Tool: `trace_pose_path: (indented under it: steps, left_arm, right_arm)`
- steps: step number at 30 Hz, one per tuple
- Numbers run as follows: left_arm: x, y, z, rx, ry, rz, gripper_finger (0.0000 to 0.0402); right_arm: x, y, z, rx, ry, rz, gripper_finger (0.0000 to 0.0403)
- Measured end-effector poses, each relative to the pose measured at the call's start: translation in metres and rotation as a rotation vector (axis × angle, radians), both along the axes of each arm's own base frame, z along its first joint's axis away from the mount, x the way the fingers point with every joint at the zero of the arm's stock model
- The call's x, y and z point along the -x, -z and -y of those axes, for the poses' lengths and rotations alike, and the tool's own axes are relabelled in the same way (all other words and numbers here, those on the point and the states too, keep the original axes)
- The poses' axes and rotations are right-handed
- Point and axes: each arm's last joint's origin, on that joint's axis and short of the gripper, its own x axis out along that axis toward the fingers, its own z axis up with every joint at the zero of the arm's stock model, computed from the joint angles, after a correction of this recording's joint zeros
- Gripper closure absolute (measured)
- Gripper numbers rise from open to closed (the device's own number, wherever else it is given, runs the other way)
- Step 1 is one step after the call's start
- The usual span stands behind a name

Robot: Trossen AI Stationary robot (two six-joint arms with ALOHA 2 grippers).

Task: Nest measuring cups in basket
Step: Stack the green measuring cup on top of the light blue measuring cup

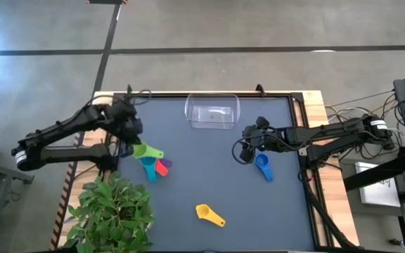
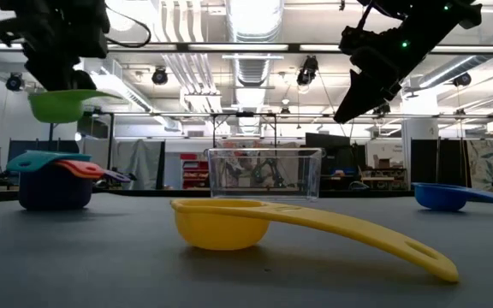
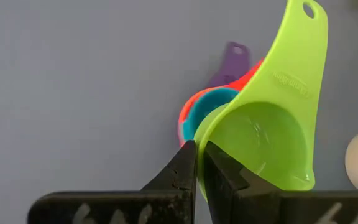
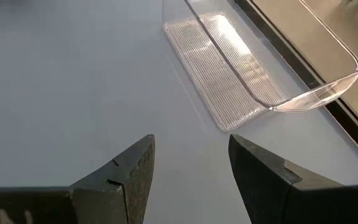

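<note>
Near the desk's left edge, the left gripper pinches the green cup's rim above the stacked cups, apparently clear of them; the right gripper hangs parted near the basket.

embossed lettering on green measuring cup handle (too small to read)

The basket stood at the table's twelve o'clock edge. A stack of cups lay at nine o'clock, one cup held just above it. A single cup lay at three o'clock, another near six o'clock.
</note>
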Motion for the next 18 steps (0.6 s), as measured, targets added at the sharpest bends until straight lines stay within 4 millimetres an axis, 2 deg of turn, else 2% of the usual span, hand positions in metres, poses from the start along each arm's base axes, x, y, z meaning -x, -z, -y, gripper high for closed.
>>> trace_pose_path:
  steps: [4,9,18]
  left_arm:
    - [-0.011,0.01,0.012,-0.028,0.076,0.035,0.0401]
    - [-0.024,0.02,0.02,-0.072,0.113,-0.035,0.0401]
    - [-0.042,0.037,0.019,-0.053,0.136,-0.153,0.0394]
  right_arm:
    - [-0.001,-0.001,0.0,-0.001,0.001,0.015,0.0209]
    - [-0.003,-0.003,0.0,-0.002,0.001,0.042,0.0209]
    - [-0.003,-0.003,0.0,-0.011,0.01,0.05,0.0209]
